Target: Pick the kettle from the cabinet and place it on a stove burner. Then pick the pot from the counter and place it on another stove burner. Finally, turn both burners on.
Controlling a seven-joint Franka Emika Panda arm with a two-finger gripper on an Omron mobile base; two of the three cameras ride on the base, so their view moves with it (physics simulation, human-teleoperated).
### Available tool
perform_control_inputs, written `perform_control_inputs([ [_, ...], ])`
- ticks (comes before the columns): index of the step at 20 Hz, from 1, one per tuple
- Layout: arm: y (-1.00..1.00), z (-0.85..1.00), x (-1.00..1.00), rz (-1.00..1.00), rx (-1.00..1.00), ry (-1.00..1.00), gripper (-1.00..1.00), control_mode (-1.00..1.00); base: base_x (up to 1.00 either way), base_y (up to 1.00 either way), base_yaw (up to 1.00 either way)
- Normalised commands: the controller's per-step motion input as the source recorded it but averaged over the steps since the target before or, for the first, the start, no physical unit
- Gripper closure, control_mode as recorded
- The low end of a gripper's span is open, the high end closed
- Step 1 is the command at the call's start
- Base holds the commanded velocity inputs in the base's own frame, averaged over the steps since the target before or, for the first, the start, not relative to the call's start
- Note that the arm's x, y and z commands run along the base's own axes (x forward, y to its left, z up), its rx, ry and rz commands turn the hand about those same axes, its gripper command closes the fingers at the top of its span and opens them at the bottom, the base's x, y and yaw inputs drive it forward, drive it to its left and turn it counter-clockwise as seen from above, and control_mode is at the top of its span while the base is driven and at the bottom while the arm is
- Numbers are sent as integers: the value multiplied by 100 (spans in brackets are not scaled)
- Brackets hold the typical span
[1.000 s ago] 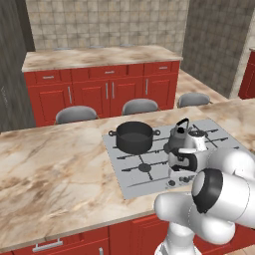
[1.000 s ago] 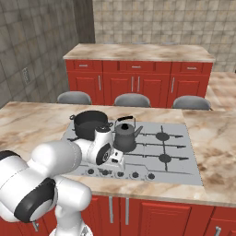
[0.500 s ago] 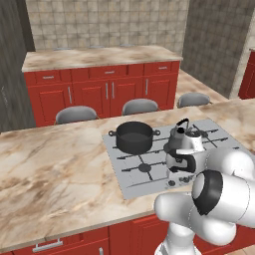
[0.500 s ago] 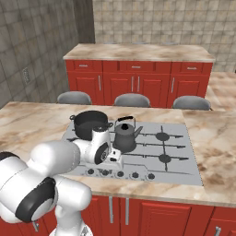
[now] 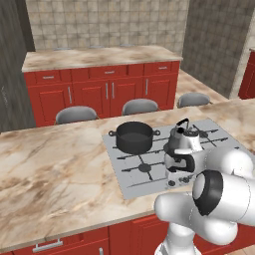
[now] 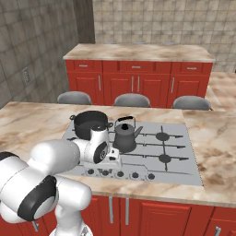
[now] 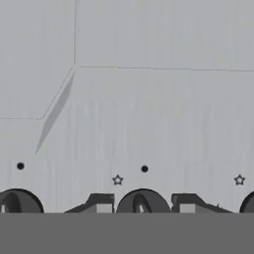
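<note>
The black pot (image 5: 133, 137) (image 6: 91, 123) sits on the back left burner of the grey cooktop (image 5: 130, 177) (image 6: 186, 154). The grey kettle (image 5: 182, 141) (image 6: 124, 136) stands on the burner beside it. My gripper (image 5: 175, 178) (image 7: 143, 204) points down at the row of knobs along the cooktop's front edge. In the hand view its two dark fingertips (image 7: 101, 204) sit tight on either side of one round dark knob (image 7: 143, 201). More knobs (image 7: 17, 202) show to each side. The cabinet is out of view.
Two bare burners (image 6: 162, 136) (image 6: 164, 158) lie at the cooktop's right. Three grey stools (image 5: 77, 114) (image 5: 141, 105) (image 5: 194, 99) stand behind the marbled island. Beyond them runs a counter (image 5: 99, 56) on red cabinets. Wide bare stone (image 5: 55, 169) stretches left of the cooktop.
</note>
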Motion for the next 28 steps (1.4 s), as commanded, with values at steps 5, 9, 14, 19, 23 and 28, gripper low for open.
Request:
perform_control_inputs([
  [5, 17, -35, -19, 22, -6, 0, 100, -100, 0, 0, 0],
  [9, 13, -33, -16, 20, -4, 0, 100, -100, 0, 0, 0],
  [14, 0, -38, -18, 19, -4, 0, 100, -100, 0, 0, 0],
  [19, 0, -43, -23, 20, -6, 0, 100, -100, 0, 0, 0],
  [23, 3, -44, -32, 19, -8, 0, 100, -100, 0, 0, 0],
  [28, 4, -44, -44, 16, -10, 0, 100, -100, 0, 0, 0],
])
